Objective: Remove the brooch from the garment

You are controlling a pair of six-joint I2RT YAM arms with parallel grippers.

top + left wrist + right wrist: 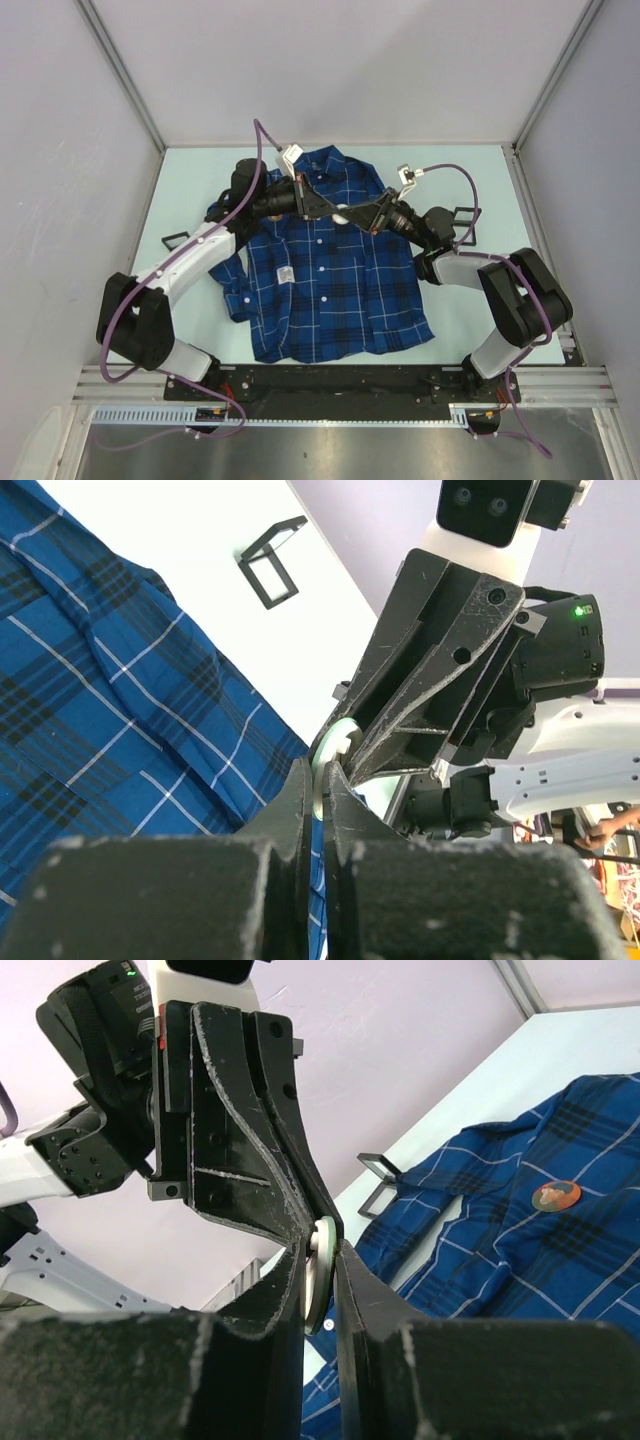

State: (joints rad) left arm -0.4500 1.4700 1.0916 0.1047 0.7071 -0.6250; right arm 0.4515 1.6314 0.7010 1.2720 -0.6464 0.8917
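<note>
**Brooch job: looks half done, one disc in the air, one badge on the cloth**

The shirt is laid flat and front-up in the middle of the table, collar at the far side, hem toward the arm bases. It's buttoned down the front, dark blue plaid with thin white lines. A small white tag is seen on the chest panel, and the sleeve on the left is bunched up beside the body.

Above the chest, the left gripper and right gripper are brought tip to tip. Both sets of jaws are pressed onto the same small disc, each pinching it from its own side. The disc is white with a greenish rim, shown edge-on, and seems to be held clear of the fabric. It's judged to be a brooch seen from the back, so that part can be counted as off, mid-handover by the look of it.

Not finished though, probably. In the right wrist view a small round orange badge is seen sitting on the shirt. Whether it's pinned through can't be told.
</note>
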